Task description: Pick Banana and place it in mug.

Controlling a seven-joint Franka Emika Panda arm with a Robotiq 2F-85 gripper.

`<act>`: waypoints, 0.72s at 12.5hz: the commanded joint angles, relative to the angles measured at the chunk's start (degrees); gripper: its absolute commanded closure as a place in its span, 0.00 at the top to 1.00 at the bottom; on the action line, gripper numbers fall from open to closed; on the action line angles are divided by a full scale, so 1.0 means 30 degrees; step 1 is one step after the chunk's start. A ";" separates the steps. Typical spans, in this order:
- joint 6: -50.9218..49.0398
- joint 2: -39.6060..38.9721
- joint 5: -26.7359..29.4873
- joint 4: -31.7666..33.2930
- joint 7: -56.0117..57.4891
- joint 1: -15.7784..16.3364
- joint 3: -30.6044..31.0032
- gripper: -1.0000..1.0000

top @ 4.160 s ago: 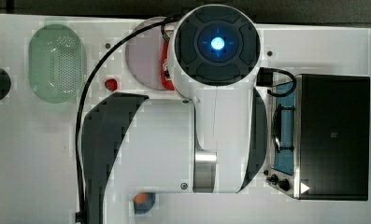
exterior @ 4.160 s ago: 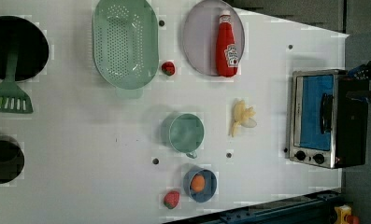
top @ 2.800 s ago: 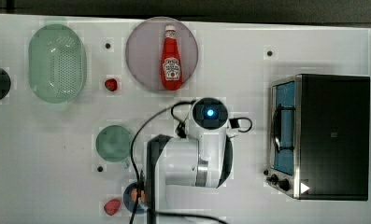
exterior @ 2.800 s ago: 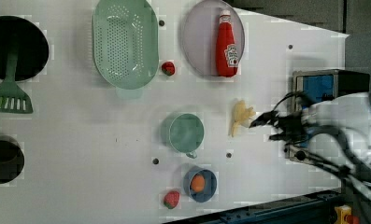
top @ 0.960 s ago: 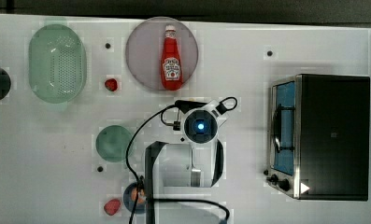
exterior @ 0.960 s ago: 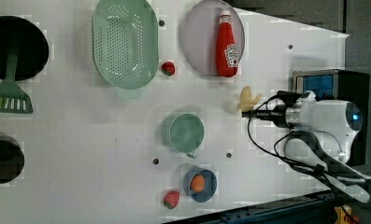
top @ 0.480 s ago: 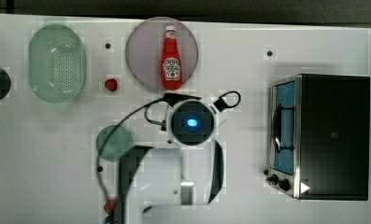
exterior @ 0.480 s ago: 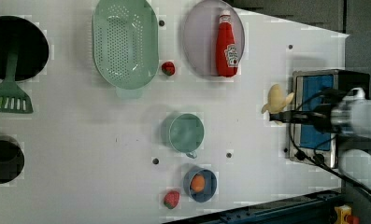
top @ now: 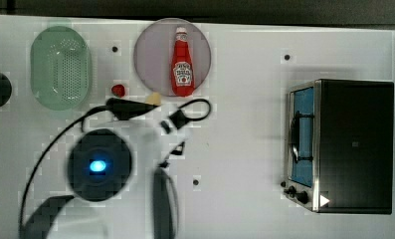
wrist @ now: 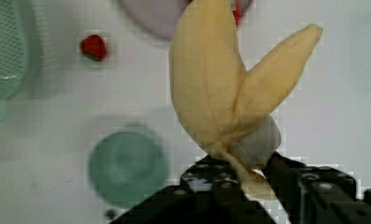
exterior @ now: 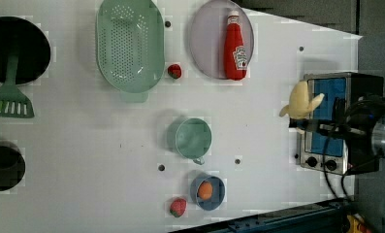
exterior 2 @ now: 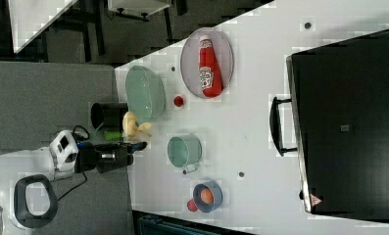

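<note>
The pale yellow banana [wrist: 220, 84] hangs above the table with my gripper [wrist: 248, 172] shut on its stem end, peel flaps pointing away from the fingers. In the left view the banana [exterior: 300, 99] shows in front of the oven, the gripper [exterior: 297, 122] just beneath it. In the right view the banana [exterior 2: 133, 128] and gripper [exterior 2: 140, 145] sit off the table's left edge, left of the mug [exterior 2: 183, 151]. The green mug [exterior: 193, 138] stands upright and empty mid-table; the wrist view shows the mug [wrist: 127, 168] far below. In the top view a bit of banana [top: 154, 98] pokes past the gripper [top: 146, 105].
A green colander [exterior: 129, 46], a red fruit [exterior: 174, 71] and a plate [exterior: 204, 43] bearing a ketchup bottle [exterior: 235, 48] lie beyond the mug. A toaster oven [exterior: 335, 121] stands at the left view's right. A blue bowl [exterior: 215, 199] with an orange ball and another red fruit [exterior: 178, 207] sit near the front edge.
The gripper has kept hold of the banana and lifted it higher. In the top view the arm's wrist has swung left, now covering the mug's spot.
</note>
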State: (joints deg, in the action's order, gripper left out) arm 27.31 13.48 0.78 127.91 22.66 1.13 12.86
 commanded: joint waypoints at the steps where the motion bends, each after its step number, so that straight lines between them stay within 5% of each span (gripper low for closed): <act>1: -0.0869 -0.0941 0.0882 0.0336 -0.4628 0.0237 0.1339 0.30; 9: 0.3238 -0.4757 0.1654 0.1097 -0.9237 0.0279 0.3845 0.30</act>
State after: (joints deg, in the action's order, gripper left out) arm 35.73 -0.63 5.00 131.04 1.08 2.02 23.99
